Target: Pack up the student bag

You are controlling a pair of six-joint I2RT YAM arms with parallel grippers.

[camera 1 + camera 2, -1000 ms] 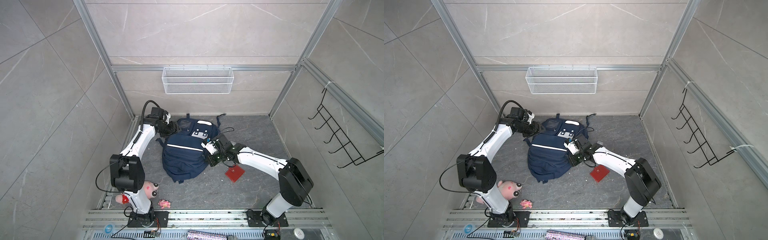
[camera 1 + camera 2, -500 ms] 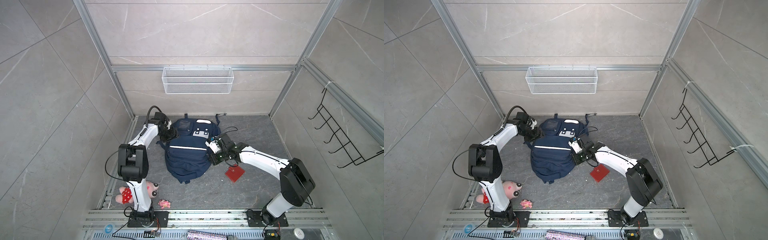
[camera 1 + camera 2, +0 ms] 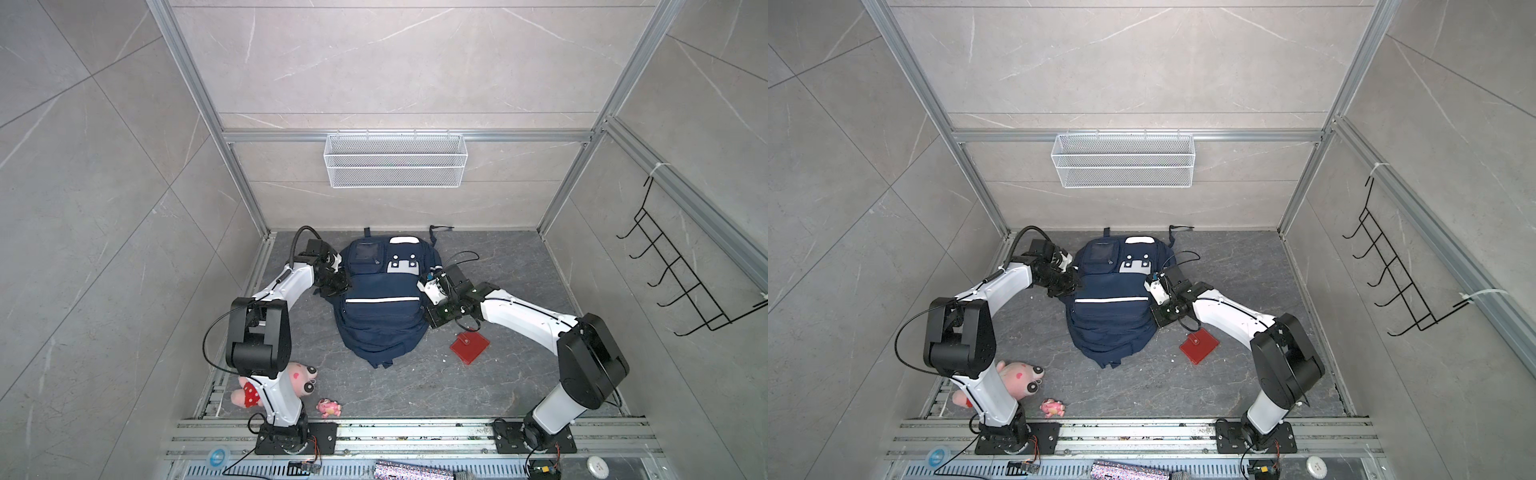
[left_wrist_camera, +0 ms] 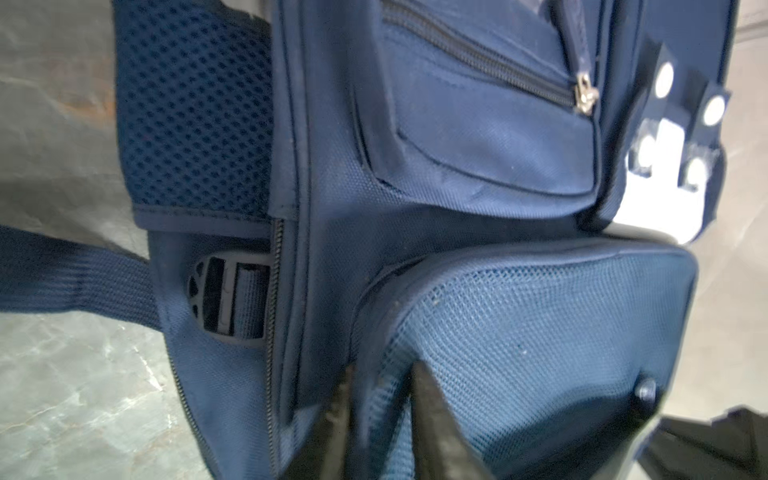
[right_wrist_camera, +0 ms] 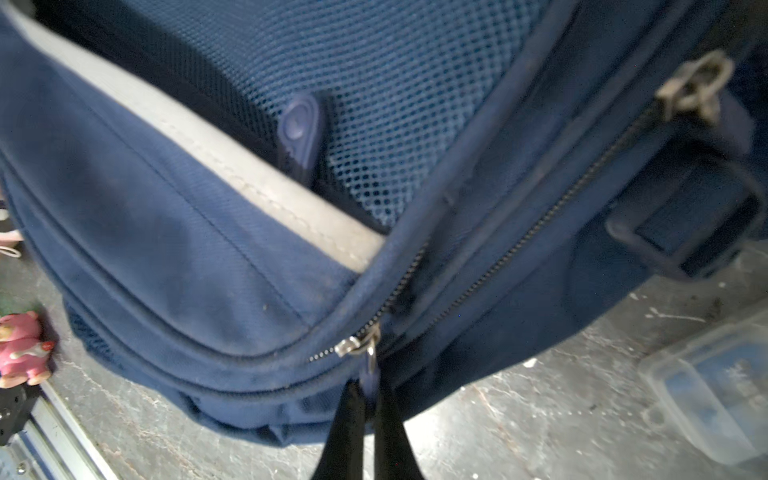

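Grey table [image 3: 498, 266], centre of a top view: student bag [image 3: 380, 316], flat; left gripper [image 4: 381, 370] pinching its mesh edge [image 4: 376, 291], right gripper [image 5: 369, 384] clamped on zip pull [image 5: 369, 361]; advisable: hold fabric taut, draw pull along track.

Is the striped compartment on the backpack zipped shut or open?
Open: the right wrist view shows a gap behind the grey stripe with mesh lining inside the backpack; the right pincer is shut on the zip pull.
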